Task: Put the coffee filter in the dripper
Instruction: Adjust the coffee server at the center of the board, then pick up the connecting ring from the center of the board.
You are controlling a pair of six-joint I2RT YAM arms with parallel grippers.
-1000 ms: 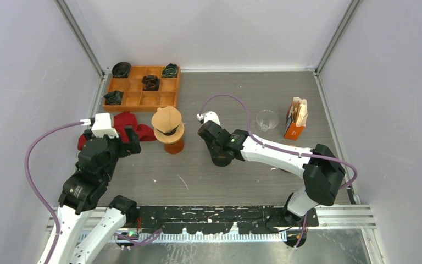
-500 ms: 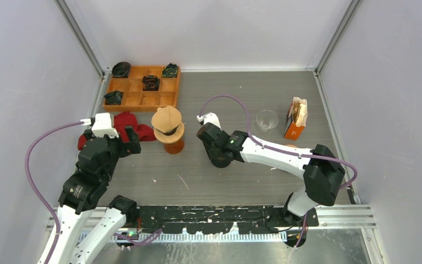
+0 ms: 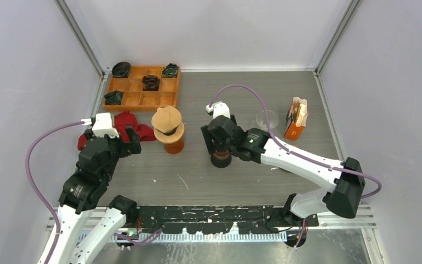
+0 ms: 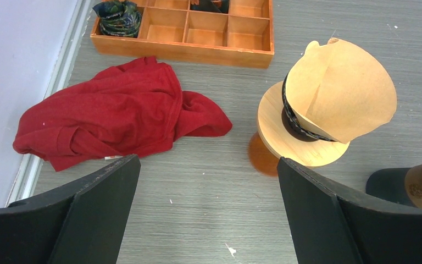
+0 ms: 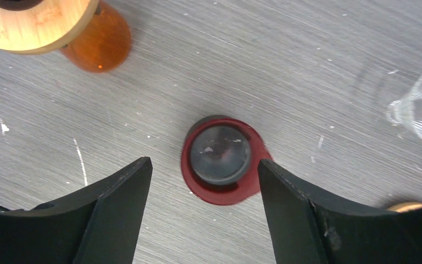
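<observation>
My right claw: jaws apart above red-rimmed cylinder, no contact. My left claw: jaws wide apart, empty. Paper coffee filter sits askew in wooden dripper. Filter judged light, flimsy, crease-prone; pinch upper rim gently.

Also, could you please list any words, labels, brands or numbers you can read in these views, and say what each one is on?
No text can be read in any of the views.
Round emblem on the tan band of the dark canister: too blurred to read.
Orange carton at the right of the table: any print on it is too small to read.
</observation>
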